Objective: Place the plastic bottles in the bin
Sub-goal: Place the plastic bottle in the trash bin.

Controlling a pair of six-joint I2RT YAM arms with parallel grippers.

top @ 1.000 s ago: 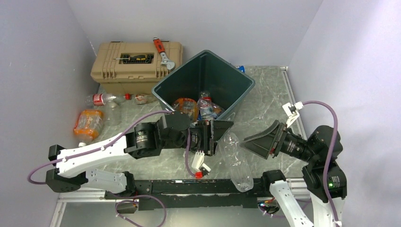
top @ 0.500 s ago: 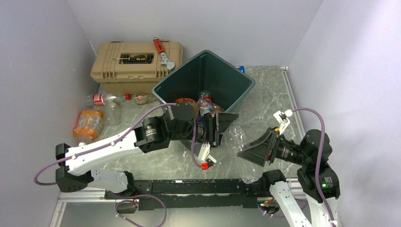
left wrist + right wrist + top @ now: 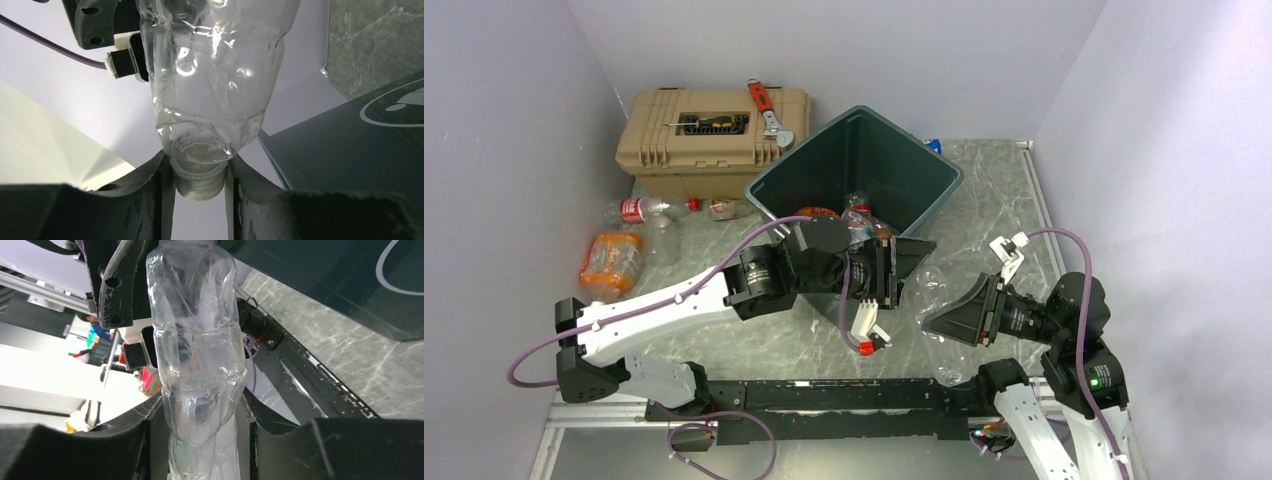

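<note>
A clear crumpled plastic bottle hangs over the table just in front of the bin. My left gripper is shut on its neck, the white cap pinched between the fingers. My right gripper is shut on the bottle's body, which bulges between its jaws. The dark green bin holds several bottles. More bottles lie at the left: an orange-labelled one and a red-labelled one.
A tan toolbox stands at the back left, with a red wrench and a yellow-handled screwdriver on its lid. The bin's side wall is close on the left gripper's right. Grey walls close in on both sides.
The left arm has carried the bottle a little to the right. The right gripper has come in from the right and closed on the bottle's body.
</note>
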